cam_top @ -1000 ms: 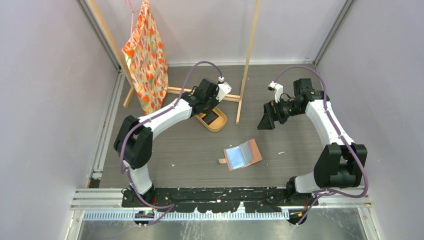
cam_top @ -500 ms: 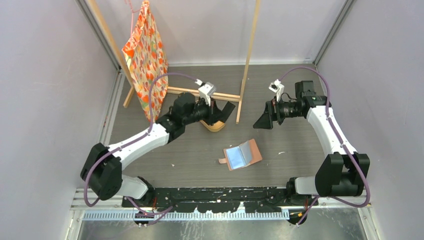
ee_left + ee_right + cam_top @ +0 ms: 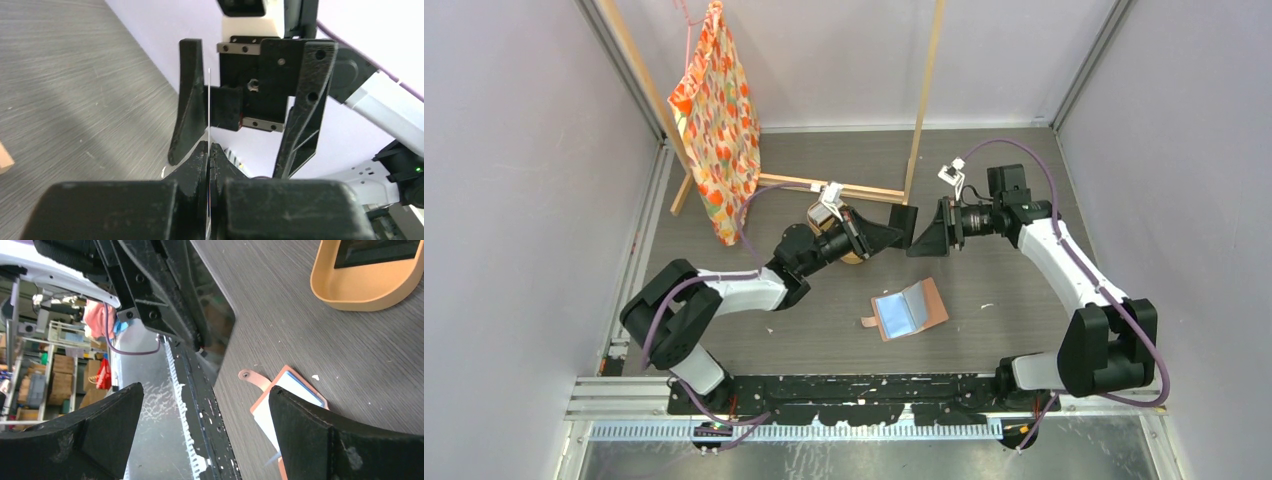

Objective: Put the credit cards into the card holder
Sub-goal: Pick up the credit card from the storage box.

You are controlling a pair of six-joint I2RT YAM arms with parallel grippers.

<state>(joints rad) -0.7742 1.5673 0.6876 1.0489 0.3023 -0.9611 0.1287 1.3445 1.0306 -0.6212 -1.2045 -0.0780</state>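
In the top view, the left gripper [image 3: 879,235] has left the tan tray [image 3: 857,258] and swung toward the middle of the frame. It now pinches one dark credit card [image 3: 905,220] and holds it out to the right. The right gripper [image 3: 924,238] has come in from the right to meet it, with its jaws spread wide around the card's far end but not yet closed. I judge this to be a hand-over in the air, before the card goes to the card holder [image 3: 910,310]. The holder lies open and flat just below the two grippers, and its snap tab points to the lower left. In the left wrist view, the fingers are pressed together on the card, which shows only as a thin pale edge. That edge stands between the opposite jaws, close to the one on the left of the frame. In the right wrist view, the spread fingers frame the dark card, with the holder at lower right. What looks like a second card [image 3: 377,251] lies in the tray at upper right. The table [image 3: 804,170] is dark grey with a wood grain and a few white crumbs. Pale walls close it in, and an orange patterned bag [image 3: 714,110] hangs on a wooden rack [image 3: 921,120] at upper left.
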